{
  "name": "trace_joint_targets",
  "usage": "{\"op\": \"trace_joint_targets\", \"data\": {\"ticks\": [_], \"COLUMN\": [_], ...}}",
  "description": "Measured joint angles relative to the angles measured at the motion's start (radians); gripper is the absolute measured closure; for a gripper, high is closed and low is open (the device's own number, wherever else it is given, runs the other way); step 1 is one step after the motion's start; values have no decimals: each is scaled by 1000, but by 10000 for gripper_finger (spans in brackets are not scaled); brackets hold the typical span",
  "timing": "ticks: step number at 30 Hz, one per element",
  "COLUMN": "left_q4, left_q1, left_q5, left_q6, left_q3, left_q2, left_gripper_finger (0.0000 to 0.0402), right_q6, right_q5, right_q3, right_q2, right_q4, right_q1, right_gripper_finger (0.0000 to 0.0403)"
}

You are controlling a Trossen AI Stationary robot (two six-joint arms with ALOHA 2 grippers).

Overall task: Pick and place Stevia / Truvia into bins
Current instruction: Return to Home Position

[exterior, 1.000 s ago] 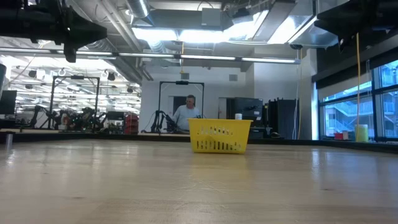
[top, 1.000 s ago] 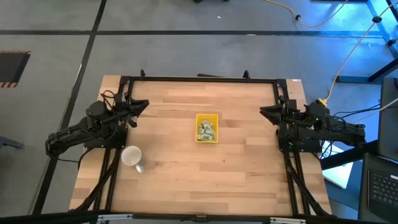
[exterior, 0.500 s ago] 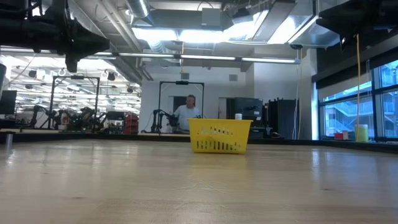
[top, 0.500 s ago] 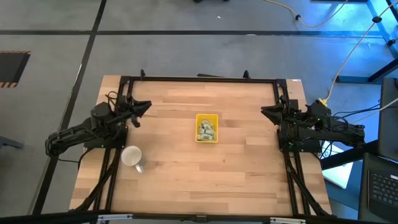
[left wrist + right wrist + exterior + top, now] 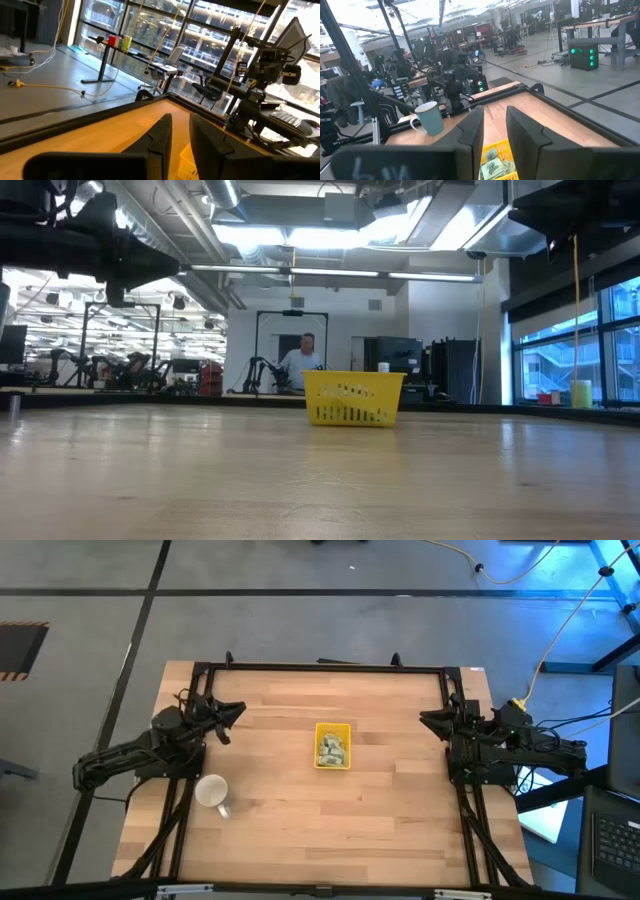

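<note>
The yellow tray stands near the table's middle; it also shows in the low view and both wrist views. Green-and-white packets lie piled inside it. My left gripper hovers over the table's left side, pointing toward the tray, its fingers a narrow gap apart. My right gripper hovers at the table's right edge, also aimed at the tray, with a narrow gap. Both are well short of the tray and high above the table.
A white mug stands upright near the table's left edge, toward the near side. A black frame borders the table's far, left and right sides. A person stands in the room beyond the table.
My left arm has reached a little toward the table's right, toward the tray, and sunk slightly in the low view. The right arm, the tray and the mug have kept still.
</note>
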Motion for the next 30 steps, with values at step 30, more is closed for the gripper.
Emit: {"op": "trace_joint_targets", "data": {"ticks": [30], "left_q4": [-104], "left_q1": [0], "left_q5": [-56], "left_q6": [-20], "left_q3": [-14], "left_q2": [1], "left_gripper_finger": [341], "right_q6": [1], "right_q5": [0], "right_q3": [0], "right_q2": [0], "right_q4": [-12], "right_q1": [0], "right_gripper_finger": [316]}}
